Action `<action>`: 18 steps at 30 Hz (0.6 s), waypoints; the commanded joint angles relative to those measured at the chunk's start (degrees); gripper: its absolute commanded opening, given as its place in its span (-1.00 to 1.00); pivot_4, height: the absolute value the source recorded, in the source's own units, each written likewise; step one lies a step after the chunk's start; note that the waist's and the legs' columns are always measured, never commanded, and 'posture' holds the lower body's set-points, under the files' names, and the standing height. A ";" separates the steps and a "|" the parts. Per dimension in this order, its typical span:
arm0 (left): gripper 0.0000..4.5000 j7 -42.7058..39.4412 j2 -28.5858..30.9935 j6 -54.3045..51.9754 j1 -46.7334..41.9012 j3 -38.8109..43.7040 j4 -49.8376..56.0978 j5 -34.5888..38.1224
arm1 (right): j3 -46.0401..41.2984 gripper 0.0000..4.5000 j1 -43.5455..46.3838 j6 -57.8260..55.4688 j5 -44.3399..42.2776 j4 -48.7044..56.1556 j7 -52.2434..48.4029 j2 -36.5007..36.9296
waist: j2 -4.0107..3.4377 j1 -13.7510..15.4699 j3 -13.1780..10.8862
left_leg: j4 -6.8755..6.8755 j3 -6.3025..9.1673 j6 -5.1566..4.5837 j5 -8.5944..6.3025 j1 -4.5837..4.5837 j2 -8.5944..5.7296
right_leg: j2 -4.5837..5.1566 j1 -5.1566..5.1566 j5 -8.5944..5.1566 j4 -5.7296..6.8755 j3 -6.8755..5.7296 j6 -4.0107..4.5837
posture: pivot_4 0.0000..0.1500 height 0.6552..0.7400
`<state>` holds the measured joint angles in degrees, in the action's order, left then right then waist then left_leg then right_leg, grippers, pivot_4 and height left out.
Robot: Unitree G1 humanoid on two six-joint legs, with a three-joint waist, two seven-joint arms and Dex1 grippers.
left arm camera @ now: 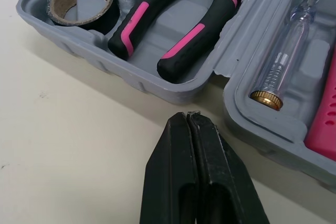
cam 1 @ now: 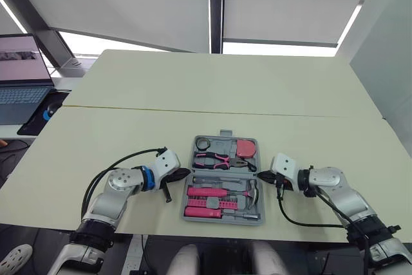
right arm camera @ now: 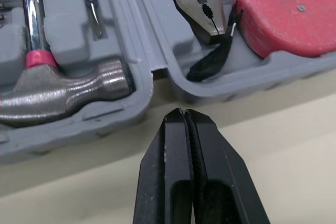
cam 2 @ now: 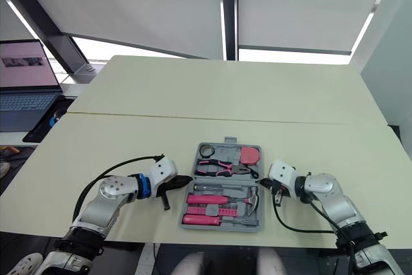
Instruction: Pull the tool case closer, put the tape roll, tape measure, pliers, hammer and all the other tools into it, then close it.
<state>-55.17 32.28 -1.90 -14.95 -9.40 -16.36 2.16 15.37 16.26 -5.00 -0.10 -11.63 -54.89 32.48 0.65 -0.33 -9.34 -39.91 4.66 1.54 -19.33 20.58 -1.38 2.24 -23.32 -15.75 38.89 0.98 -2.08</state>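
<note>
left eye view: laptop (cam 1: 22,82) left of tool case (cam 1: 221,144).

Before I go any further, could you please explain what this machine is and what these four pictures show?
This is a humanoid robot with two arms, each ending in a gripper of two black fingers. The two wide pictures come from a camera on its head, looking down over a table. The two close ones come from a camera on each wrist, looking along that gripper's fingers. On the table lies an open grey tool case, with a tape roll, pliers and a red tape measure in its far half, and a hammer with other pink-handled tools in its near half. The left gripper sits beside the case's left edge, the right gripper beside its right edge; both are shut and hold nothing. A laptop stands to the robot's left.
</note>
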 commanded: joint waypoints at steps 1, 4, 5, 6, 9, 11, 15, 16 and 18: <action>-1.00 -0.45 -0.70 0.13 -0.22 -2.01 0.18 -1.03 | 0.76 -0.98 1.22 0.46 -0.02 0.39 -0.85 -1.02 | 0.00 0.00 0.00 | 0.00 0.01 0.00 0.00 0.00 0.00 | 0.00 0.00 0.00 0.00 -0.01 0.00 | 1.00 1.00; -1.00 -1.11 -1.14 -0.58 -0.51 -2.84 1.42 -0.99 | 0.97 -0.98 1.82 0.31 -0.17 0.18 -1.21 -1.50 | -0.02 -0.06 0.02 | 0.00 0.01 0.00 0.00 -0.01 0.01 | 0.00 0.00 0.00 0.00 -0.01 0.00 | 1.00 1.00; -1.00 -1.71 -1.06 -1.08 -0.36 -3.17 2.08 -0.97 | 1.06 -0.98 1.84 0.21 -0.25 0.30 -1.45 -1.63 | -0.02 -0.06 0.03 | 0.00 0.00 0.00 0.00 -0.01 0.00 | 0.00 0.00 0.00 0.00 -0.01 0.00 | 1.00 1.00; -1.00 -2.13 -0.97 -1.39 -0.24 -3.41 2.53 -0.97 | 1.12 -0.98 1.84 0.15 -0.28 0.38 -1.62 -1.73 | -0.02 -0.06 0.04 | 0.00 0.00 0.00 0.00 -0.02 0.00 | 0.00 0.00 0.00 0.00 -0.01 0.00 | 1.00 1.00; -1.00 -2.99 -0.63 -2.60 0.49 -3.90 4.16 -0.82 | 1.22 -0.98 1.46 -0.62 -0.58 1.48 -2.05 -2.10 | -0.02 -0.10 0.05 | 0.00 0.01 0.00 0.00 -0.02 0.01 | 0.00 0.00 0.00 0.00 0.00 0.00 | 1.00 1.00; -1.00 -3.48 -0.28 -3.66 1.12 -4.27 5.67 -0.64 | 1.29 -0.98 0.94 -1.21 -0.79 2.58 -2.32 -2.18 | -0.03 -0.15 0.06 | 0.01 0.01 0.00 0.00 -0.01 0.01 | 0.00 0.00 0.00 0.00 0.00 0.00 | 1.00 1.00; -1.00 -4.44 0.45 -4.79 2.03 -4.98 7.97 -0.81 | 1.53 -0.98 -0.08 -3.13 -1.43 5.03 -3.42 -1.87 | -0.03 -0.17 0.06 | 0.02 0.01 0.00 -0.01 -0.01 0.01 | 0.01 0.00 0.00 0.00 0.01 0.00 | 1.00 1.00; -1.00 -4.68 0.64 -4.84 2.27 -5.20 8.30 -0.91 | 1.64 -0.98 -0.43 -3.88 -1.67 5.76 -3.88 -1.64 | -0.03 -0.16 0.06 | 0.03 0.02 0.00 -0.01 -0.01 0.01 | 0.01 0.00 0.00 -0.01 0.00 0.00 | 1.00 1.00; -1.00 -4.89 0.89 -4.74 2.66 -5.46 8.64 -1.21 | 1.72 -0.98 -1.03 -4.86 -1.87 7.00 -4.36 -1.24 | -0.03 -0.16 0.06 | 0.03 0.01 -0.01 -0.01 0.00 0.00 | 0.01 0.00 0.00 -0.02 0.00 0.00 | 1.00 1.00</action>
<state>-58.03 33.87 -7.06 -13.27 -11.21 -9.80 0.99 15.61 15.74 -9.76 -0.22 -8.48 -57.37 32.13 0.62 -0.49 -9.28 -39.88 4.68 1.53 -19.34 20.58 -1.38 2.25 -23.32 -15.75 38.87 0.99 -2.08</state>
